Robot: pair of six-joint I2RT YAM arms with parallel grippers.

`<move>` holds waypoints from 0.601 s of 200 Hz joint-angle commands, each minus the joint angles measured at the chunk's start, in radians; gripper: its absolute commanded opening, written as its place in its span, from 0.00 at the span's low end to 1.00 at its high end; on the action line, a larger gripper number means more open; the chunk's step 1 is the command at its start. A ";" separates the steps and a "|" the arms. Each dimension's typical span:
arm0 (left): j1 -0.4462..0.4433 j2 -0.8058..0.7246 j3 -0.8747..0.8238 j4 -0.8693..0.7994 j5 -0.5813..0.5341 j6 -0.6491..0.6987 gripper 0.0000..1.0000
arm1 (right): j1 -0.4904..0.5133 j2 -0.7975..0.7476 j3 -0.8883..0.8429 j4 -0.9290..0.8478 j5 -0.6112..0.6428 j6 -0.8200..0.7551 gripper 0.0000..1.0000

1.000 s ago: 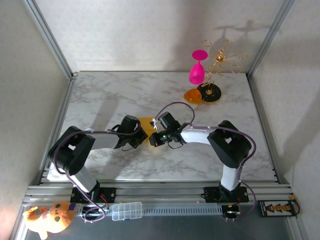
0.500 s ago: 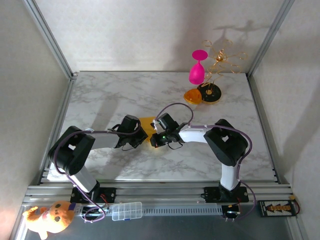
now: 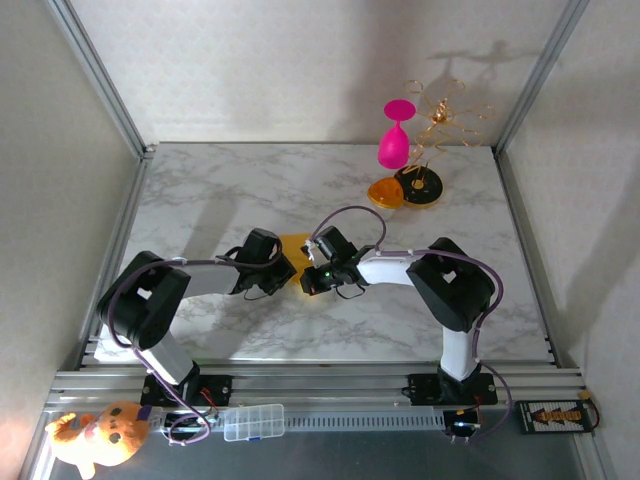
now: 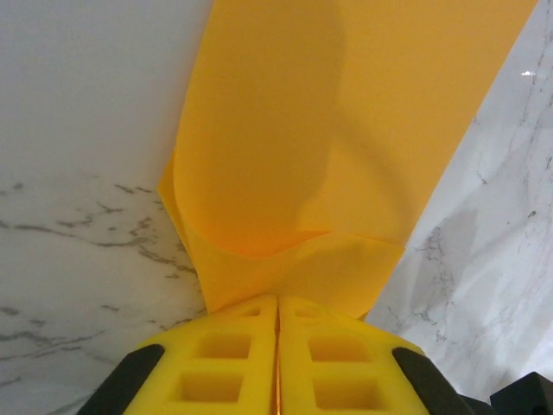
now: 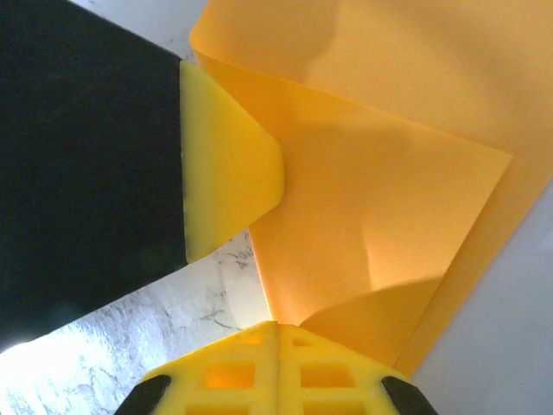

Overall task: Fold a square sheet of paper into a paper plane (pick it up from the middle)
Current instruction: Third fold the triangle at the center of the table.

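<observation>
Overhead view of a white marbled worktop (image 3: 220, 190) inside a walled cell, with two arms reaching inward from the near edge. Their wrists are brought close together near the middle of the worktop. The square sheet of paper (image 3: 293, 244), matte yellow-orange, is seen lying between and partly beneath them.

From the left wrist camera, the left jaws are seen closed, their yellow fingertips (image 4: 229, 346) pressed side by side with only a thin seam between them. The near edge of the paper (image 4: 346, 130) is met by these tips, and a thin orange line is seen in the seam, so the paper appears to be pinched. A short flap is turned up along that near edge, and the rest of the sheet is bent over in a loose, raised curve.

From the right wrist camera, the right jaws are likewise seen closed, with yellow fingertips (image 5: 233, 372) together. A curled fold of the paper (image 5: 389, 216) is drawn into their seam. One yellow finger of the left jaws is seen resting at the sheet's edge.

At the far right of the worktop, a pink goblet (image 3: 396, 135), a gold wire ornament (image 3: 445, 110) and an orange-and-black disc (image 3: 420, 185) are grouped, well apart from the paper.
</observation>
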 commanded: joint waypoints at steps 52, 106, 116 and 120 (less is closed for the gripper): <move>0.013 -0.064 0.077 -0.036 -0.017 0.197 0.19 | 0.007 0.034 0.014 -0.099 0.065 -0.017 0.03; 0.015 -0.095 0.028 -0.028 -0.020 0.313 0.12 | 0.006 0.045 0.018 -0.106 0.065 -0.008 0.03; 0.016 -0.086 0.031 -0.031 -0.022 0.329 0.12 | 0.007 0.048 0.021 -0.110 0.062 -0.010 0.03; 0.016 -0.081 0.032 -0.032 -0.021 0.334 0.11 | 0.007 0.050 0.021 -0.112 0.062 -0.011 0.02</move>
